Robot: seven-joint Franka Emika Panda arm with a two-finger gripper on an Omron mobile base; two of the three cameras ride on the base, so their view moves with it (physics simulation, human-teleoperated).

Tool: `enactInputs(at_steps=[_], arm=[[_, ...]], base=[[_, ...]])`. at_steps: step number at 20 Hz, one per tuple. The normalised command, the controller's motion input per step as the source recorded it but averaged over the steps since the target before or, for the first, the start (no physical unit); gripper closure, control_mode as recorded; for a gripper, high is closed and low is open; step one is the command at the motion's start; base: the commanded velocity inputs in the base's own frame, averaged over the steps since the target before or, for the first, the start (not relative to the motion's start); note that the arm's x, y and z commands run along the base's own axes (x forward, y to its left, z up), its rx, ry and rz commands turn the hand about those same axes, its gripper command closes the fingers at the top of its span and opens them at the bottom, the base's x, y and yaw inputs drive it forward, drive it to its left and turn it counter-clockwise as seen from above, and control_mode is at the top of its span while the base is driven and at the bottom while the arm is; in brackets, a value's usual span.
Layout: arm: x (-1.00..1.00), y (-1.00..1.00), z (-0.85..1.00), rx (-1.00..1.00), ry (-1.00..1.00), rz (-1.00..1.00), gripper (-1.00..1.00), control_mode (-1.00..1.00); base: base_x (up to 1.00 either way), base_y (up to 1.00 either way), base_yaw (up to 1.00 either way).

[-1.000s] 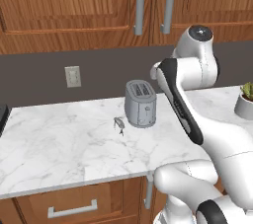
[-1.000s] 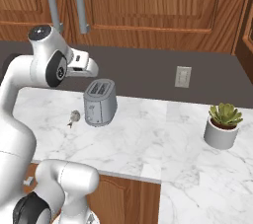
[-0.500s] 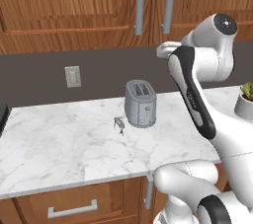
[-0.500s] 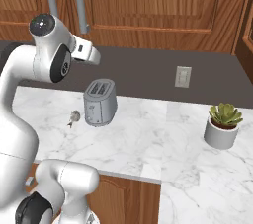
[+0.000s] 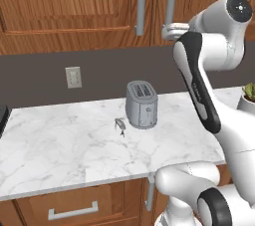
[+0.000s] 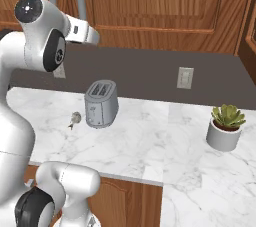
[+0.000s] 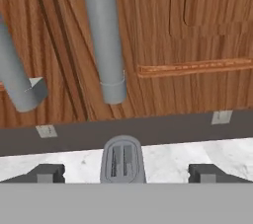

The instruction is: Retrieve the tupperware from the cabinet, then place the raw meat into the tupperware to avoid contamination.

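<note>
Gripper [image 7: 123, 172]: jaws spread wide, nothing between them; the two dark fingertips [image 7: 45, 172] stand far apart at the bottom of the hand view, raised before the cabinet doors.
Arm: reaches up from the base, the hand at the lower edge of the cabinet [image 5: 74, 11], near the bar handles.
Bar handles: two long grey vertical bars [image 7: 104, 35], side by side on the closed doors, just above the hand.
Cabinet: brown wood, panelled doors shut; the tupperware cannot be seen.
Toaster [image 5: 141, 103]: silver, two slots, upright near the back edge of the marble worktop [image 5: 60, 140], below the hand.
Raw meat [image 5: 120, 125]: small greyish lump lying on the worktop just beside the toaster, on its left in the left base view, apart from it.
Wall outlet [image 5: 73, 76]: on the dark backsplash.
Potted plant [image 6: 226, 127]: toward the worktop's right end.
Drawer [image 5: 69, 209]: under the front edge.
</note>
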Motion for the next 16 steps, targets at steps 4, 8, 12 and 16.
enactInputs(at_steps=[4, 8, 12, 16], arm=[[0.42, 0.09, 0.20, -0.14, -0.07, 0.04, -1.00, -1.00], [0.52, -0.06, 0.20, -0.12, 0.00, 0.09, -1.00, -1.00], [0.39, -0.04, 0.30, -0.07, -0.01, 0.04, -1.00, -1.00], [0.41, 0.06, 0.14, -0.12, 0.00, 0.00, -1.00, -1.00]], base=[[0.00, 0.00, 0.00], [0.00, 0.00, 0.00], [0.00, 0.00, 0.00], [0.00, 0.00, 0.00]])
